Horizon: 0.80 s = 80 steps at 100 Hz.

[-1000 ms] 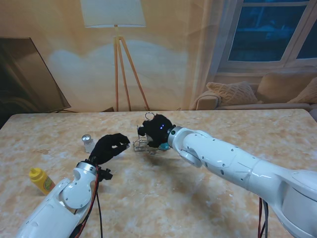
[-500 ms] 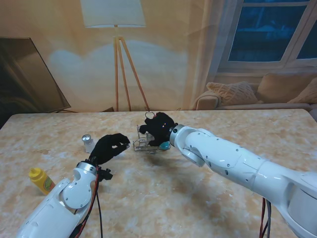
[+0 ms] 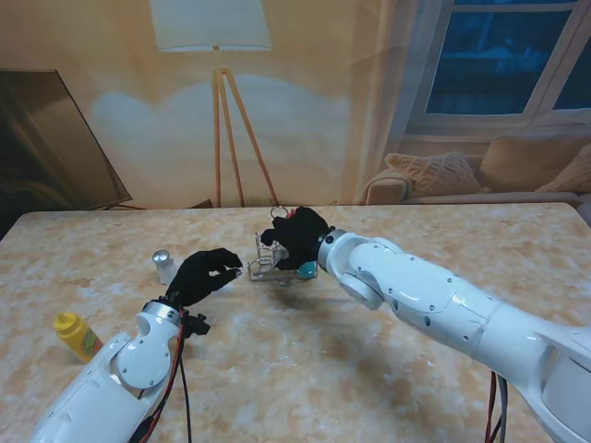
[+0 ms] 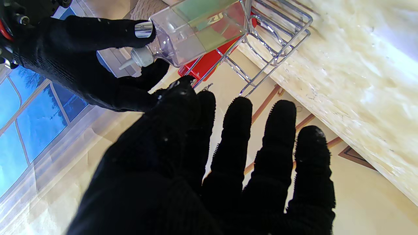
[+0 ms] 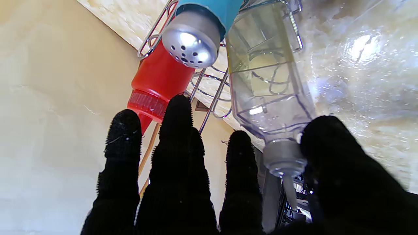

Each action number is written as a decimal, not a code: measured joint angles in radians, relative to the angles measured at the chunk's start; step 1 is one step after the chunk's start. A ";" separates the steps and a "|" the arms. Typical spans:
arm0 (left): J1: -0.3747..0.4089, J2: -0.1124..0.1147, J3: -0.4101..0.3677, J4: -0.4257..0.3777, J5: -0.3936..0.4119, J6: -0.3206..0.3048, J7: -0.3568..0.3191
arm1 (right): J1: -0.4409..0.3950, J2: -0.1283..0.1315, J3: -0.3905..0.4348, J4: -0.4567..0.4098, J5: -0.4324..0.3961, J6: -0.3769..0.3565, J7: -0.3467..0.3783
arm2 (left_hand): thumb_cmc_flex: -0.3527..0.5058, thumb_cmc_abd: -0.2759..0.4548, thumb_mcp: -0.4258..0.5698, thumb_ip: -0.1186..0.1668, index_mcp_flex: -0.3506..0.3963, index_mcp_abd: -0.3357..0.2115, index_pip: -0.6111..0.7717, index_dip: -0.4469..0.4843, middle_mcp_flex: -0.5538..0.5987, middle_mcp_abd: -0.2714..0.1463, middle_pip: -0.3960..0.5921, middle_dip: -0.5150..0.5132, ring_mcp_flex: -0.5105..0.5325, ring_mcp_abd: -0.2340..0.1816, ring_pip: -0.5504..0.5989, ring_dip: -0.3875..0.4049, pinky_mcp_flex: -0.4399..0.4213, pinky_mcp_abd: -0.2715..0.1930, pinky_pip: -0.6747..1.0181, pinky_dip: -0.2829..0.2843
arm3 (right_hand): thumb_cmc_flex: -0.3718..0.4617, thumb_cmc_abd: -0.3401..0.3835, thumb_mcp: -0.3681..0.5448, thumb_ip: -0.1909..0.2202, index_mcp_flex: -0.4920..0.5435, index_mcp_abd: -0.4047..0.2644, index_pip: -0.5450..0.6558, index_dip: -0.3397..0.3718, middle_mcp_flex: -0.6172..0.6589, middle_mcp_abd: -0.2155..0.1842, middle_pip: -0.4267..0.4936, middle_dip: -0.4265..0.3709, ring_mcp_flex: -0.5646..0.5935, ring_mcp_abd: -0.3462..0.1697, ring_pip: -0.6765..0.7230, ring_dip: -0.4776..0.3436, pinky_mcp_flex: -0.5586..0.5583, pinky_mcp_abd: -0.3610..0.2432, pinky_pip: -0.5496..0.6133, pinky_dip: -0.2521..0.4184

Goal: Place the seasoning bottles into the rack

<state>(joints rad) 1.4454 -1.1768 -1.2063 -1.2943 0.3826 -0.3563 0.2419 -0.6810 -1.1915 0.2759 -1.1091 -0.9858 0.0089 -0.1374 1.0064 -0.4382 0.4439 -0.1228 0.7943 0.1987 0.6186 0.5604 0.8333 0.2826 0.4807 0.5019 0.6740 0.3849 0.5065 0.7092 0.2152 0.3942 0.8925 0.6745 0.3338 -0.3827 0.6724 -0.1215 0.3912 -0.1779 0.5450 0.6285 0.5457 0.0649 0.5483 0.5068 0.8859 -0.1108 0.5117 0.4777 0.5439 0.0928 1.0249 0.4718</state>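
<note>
The wire rack (image 3: 271,268) stands mid-table and holds a red bottle (image 5: 156,81), a blue shaker with a silver cap (image 5: 192,39) and a clear square bottle (image 5: 267,88). My right hand (image 3: 297,238) hovers over the rack. Its thumb (image 5: 329,153) and a finger flank the clear bottle's cap, open and not gripping the neck, as the left wrist view also shows around the clear bottle (image 4: 196,29). My left hand (image 3: 205,274) hangs just left of the rack, fingers apart and holding nothing. A small silver-capped shaker (image 3: 163,266) stands left of that hand. A yellow bottle (image 3: 77,335) stands far left, nearer to me.
The marble table (image 3: 305,360) reaches well to the right of the rack. A floor lamp (image 3: 217,111), a window and a sofa lie beyond the far edge.
My right hand has drifted slightly right and farther from me over the rack, and its forearm has shifted with it. The left arm, shaker and yellow bottle have not moved.
</note>
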 measured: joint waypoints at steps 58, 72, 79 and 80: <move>0.000 0.000 0.000 0.000 -0.001 -0.002 0.000 | -0.027 0.019 0.043 -0.043 -0.030 0.014 -0.017 | 0.000 0.000 0.000 0.000 0.000 0.000 0.000 0.000 0.000 0.000 0.000 0.000 0.000 0.000 0.000 0.000 0.000 0.000 0.000 0.000 | 0.038 0.041 -0.036 0.012 0.015 0.000 0.038 0.050 0.014 -0.020 0.068 0.011 0.013 -0.028 0.044 0.000 0.026 -0.002 0.022 -0.001; -0.001 0.000 0.000 0.001 -0.001 -0.002 0.000 | -0.029 0.019 0.057 -0.043 -0.029 0.015 -0.014 | 0.000 0.000 0.000 0.000 0.000 0.000 0.000 0.000 0.000 0.000 0.000 0.000 0.000 0.000 0.000 0.000 0.000 0.000 0.000 0.000 | 0.038 0.041 -0.034 0.012 0.015 0.000 0.040 0.050 0.014 -0.020 0.068 0.035 0.014 -0.028 0.044 0.000 0.030 -0.002 0.022 -0.003; -0.001 0.000 0.000 0.001 -0.001 -0.002 0.001 | -0.041 0.022 0.085 -0.055 -0.029 0.015 -0.004 | 0.000 0.000 0.000 0.000 0.000 0.000 0.000 0.000 0.000 0.000 0.000 0.000 0.000 0.000 0.000 0.000 0.000 0.000 0.000 0.000 | 0.039 0.041 -0.031 0.012 0.016 0.000 0.040 0.050 0.014 -0.020 0.068 0.035 0.014 -0.028 0.044 0.000 0.030 -0.002 0.022 -0.003; -0.001 0.000 0.000 0.001 -0.001 -0.002 0.001 | -0.042 0.023 0.089 -0.057 -0.029 0.015 -0.003 | 0.000 0.000 0.000 0.000 0.000 0.000 0.000 0.000 0.000 0.000 0.000 0.000 0.000 0.000 0.000 0.000 0.000 0.000 0.000 0.000 | 0.039 0.041 -0.031 0.012 0.016 0.000 0.040 0.050 0.014 -0.020 0.068 0.035 0.014 -0.028 0.044 0.000 0.030 -0.002 0.022 -0.003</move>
<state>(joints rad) 1.4445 -1.1768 -1.2061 -1.2933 0.3817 -0.3587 0.2425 -0.7234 -1.1682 0.3651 -1.1666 -1.0147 0.0235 -0.1403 1.0064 -0.4382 0.4440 -0.1228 0.7943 0.1987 0.6187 0.5604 0.8334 0.2825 0.4807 0.5019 0.6741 0.3847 0.5065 0.7092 0.2152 0.3942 0.8925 0.6745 0.3726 -0.3414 0.6416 -0.1099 0.4067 -0.1777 0.5850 0.6783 0.5602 0.0444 0.6162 0.5414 0.8998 -0.1389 0.5559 0.4773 0.5744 0.0908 1.0468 0.4688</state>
